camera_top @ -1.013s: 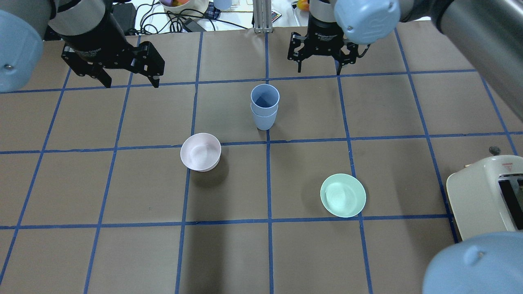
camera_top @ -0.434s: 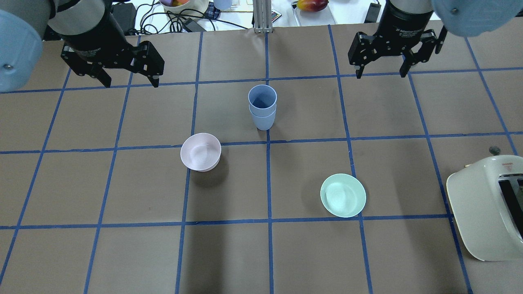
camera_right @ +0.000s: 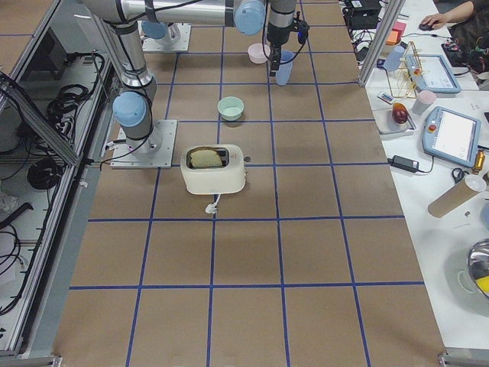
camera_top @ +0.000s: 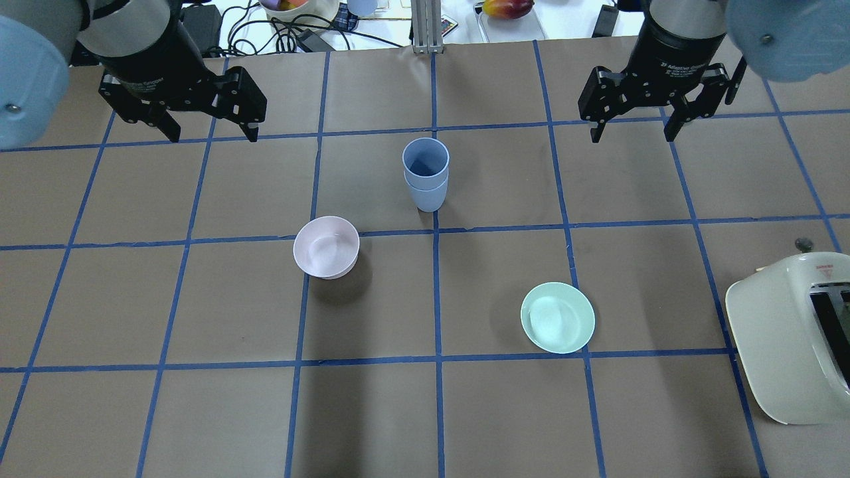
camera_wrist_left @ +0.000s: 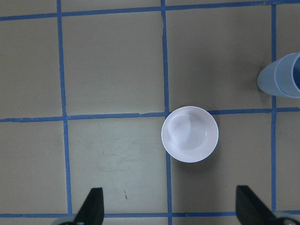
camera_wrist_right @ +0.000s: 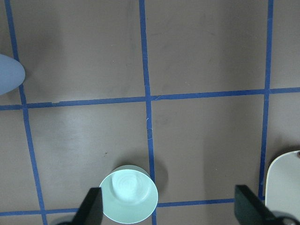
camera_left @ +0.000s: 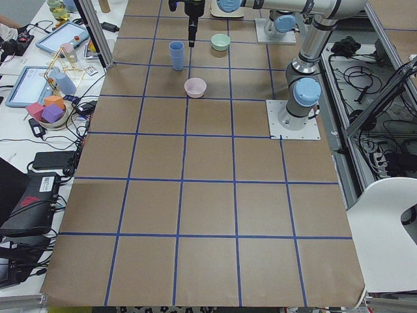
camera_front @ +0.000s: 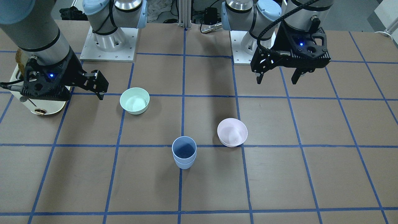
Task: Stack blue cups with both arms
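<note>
Blue cups (camera_top: 425,174): nested one inside the other, upright, on the far half of the counter (camera_top: 199,299) from the robot, close to its centre line, touched by nothing. Judged light, stiff and thin-walled, of smooth plastic, so apt to slip or tip under a careless squeeze; tapered too, hence likelier to slide out downward if gripped low. Best taken across the outer wall a little under the rim, jaws straddling the full width, with modest force; some risk of dragging the lower cup along when lifting the upper alone, if wedged. Stacking apparently done already. Left jaws spread wide, empty, pointing straight down, hanging above the counter well apart from the cups. Right jaws likewise wide and empty, pointing down, well apart on the other side. Above each, a black wrist with a blue light, then left arm (camera_top: 133,40) and right arm (camera_top: 684,33) rising steeply out of the overhead view. Farther out: pink bowl (camera_top: 326,247) near the cups, green bowl (camera_top: 557,317) closer to the robot's right, toaster (camera_top: 790,345) at the right edge.
</note>
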`<state>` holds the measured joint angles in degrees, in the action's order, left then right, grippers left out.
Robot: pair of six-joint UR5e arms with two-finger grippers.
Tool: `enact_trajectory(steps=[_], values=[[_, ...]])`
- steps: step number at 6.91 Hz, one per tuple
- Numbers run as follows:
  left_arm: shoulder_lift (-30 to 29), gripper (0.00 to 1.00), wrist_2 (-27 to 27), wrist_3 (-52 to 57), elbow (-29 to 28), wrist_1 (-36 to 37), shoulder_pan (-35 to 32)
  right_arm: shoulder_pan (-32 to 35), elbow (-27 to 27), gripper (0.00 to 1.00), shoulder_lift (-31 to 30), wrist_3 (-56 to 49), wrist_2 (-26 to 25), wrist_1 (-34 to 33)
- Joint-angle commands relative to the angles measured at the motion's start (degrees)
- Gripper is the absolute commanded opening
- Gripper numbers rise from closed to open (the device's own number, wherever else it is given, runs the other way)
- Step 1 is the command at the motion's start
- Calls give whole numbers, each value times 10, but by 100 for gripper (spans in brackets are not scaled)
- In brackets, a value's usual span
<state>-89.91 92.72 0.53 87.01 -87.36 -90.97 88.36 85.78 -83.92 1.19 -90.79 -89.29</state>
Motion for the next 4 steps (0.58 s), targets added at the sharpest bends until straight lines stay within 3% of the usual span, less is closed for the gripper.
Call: enact_trajectory(steps=[1,4], values=[[0,100,0,0,0,0,0,1,-3,100,-4,0,0,1],[0,100,0,0,0,0,0,1,0,100,-3,0,1,-4]])
